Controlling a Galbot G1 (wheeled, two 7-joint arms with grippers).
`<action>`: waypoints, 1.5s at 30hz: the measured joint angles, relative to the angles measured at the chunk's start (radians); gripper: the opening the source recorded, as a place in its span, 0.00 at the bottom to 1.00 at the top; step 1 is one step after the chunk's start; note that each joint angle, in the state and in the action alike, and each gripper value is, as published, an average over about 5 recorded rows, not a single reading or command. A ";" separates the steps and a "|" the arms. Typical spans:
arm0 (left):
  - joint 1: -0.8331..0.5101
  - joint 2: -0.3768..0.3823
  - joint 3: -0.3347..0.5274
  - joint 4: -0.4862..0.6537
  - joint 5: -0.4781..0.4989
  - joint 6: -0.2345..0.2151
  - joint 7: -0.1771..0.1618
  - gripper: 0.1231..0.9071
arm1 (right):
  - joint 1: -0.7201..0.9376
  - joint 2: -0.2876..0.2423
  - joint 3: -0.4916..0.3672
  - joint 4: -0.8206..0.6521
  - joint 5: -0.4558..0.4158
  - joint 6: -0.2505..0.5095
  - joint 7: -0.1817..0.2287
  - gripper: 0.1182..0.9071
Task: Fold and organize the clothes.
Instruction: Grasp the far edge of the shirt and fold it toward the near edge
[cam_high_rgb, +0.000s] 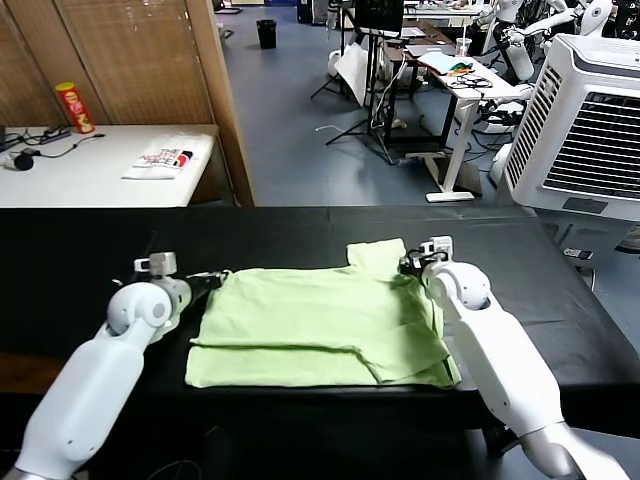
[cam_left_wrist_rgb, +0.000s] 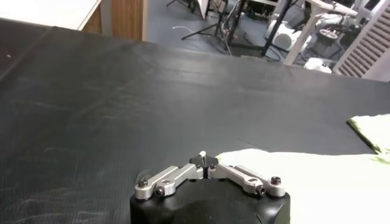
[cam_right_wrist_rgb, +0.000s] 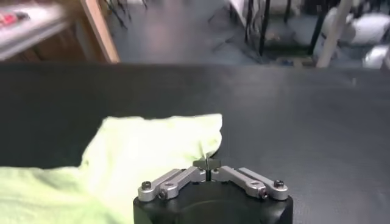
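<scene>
Both far corners of green T-shirt (cam_high_rgb: 320, 325) pinched: left gripper (cam_high_rgb: 212, 281) at nine o'clock, right gripper (cam_high_rgb: 408, 264) at two o'clock, ready for folding on black counter (cam_high_rgb: 90, 250).

1. The pale green wrinkled cotton T-shirt (cam_high_rgb: 320, 325) lies flat on the black table (cam_high_rgb: 90, 260), near its front edge.
2. The left end effector (cam_high_rgb: 213, 281) sits at the shirt's far left corner.
3. The right end effector (cam_high_rgb: 407, 264) sits at the shirt's far right, beside the raised sleeve.
4. A white side table (cam_high_rgb: 70, 175) stands behind, to the left.
</scene>
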 joint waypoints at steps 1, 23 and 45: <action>0.005 0.003 -0.005 -0.007 -0.001 -0.004 -0.001 0.00 | -0.009 -0.006 0.004 0.015 -0.004 0.016 -0.006 0.01; 0.275 0.115 -0.170 -0.355 -0.048 -0.059 -0.016 0.00 | -0.283 -0.141 0.125 0.343 -0.023 0.037 -0.059 0.01; 0.459 0.163 -0.303 -0.487 -0.026 -0.068 -0.016 0.00 | -0.389 -0.208 0.158 0.469 -0.006 -0.037 -0.002 0.01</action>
